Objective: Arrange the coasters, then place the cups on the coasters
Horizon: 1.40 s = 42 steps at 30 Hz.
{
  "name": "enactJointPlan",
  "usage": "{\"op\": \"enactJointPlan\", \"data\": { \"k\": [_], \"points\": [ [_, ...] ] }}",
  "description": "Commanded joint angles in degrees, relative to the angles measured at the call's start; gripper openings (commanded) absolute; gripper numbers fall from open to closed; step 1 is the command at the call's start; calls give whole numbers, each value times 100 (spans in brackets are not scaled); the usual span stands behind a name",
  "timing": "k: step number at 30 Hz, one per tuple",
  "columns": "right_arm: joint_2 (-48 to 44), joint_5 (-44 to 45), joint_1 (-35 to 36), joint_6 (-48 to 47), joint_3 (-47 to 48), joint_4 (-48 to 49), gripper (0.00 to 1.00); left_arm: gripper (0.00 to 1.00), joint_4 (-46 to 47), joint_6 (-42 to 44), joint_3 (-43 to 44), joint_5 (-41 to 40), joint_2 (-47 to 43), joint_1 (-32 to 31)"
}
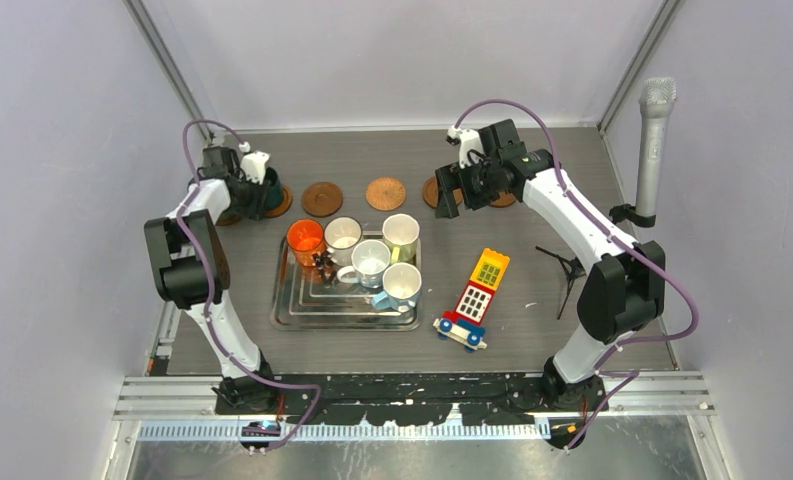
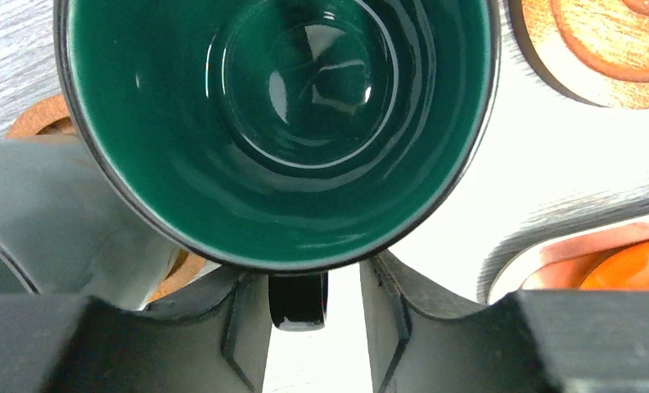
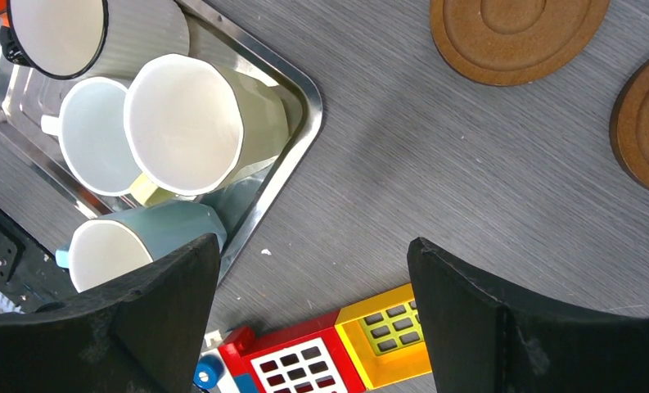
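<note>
Green cup (image 2: 288,123) upright on second coaster (image 1: 283,205) from left. Left gripper (image 2: 314,286) fingers parted, straddling its handle (image 2: 298,303), gap showing on one side. Right gripper (image 3: 313,278) spread wide, holding nothing, over table (image 3: 370,164). Five cups (image 1: 370,258) in tray (image 1: 292,318). Toy block (image 3: 329,356) keypad markings unreadable.

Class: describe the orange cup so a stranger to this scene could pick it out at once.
Find the flat metal tray in the middle of the table. Five cups crowd its far half; the orange cup stands at the far left corner. It alone is brightly coloured; its neighbours are white or pale.
</note>
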Motion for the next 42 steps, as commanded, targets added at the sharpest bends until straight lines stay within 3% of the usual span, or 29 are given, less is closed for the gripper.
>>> {"op": "enactJointPlan", "data": {
  "k": [1, 8, 17, 19, 20, 25, 33, 42],
  "points": [
    [5, -66, -17, -29, 230, 104, 89, 46, -58, 39, -8, 95, -503, 59],
    [-55, -76, -16, -20, 147, 120, 89, 68, -609, -252, -262, -40, -1455, 60],
    [-35, -177, -15, 59, 124, 196, 89, 80, -2322, -810, -688, 427, -2921, -226],
    [-10, -217, -15, 129, 120, 238, 88, 97, -2345, -1163, -935, 511, -3305, -391],
    [3, -243, -15, 170, 115, 250, 88, 99, -2301, -1357, -1065, 467, -3479, -507],
    [56, -340, -19, 262, 136, 275, 88, 100, -2039, -2119, -1562, -85, -3950, -1258],
    [62, -391, -20, 425, 99, 344, 88, 100, -1157, -3056, -2355, -1191, -3907, -2134],
    [-43, -336, -17, 376, 19, 315, 88, 100, -627, -3323, -2494, -1475, -3579, -2326]
  ]
}}
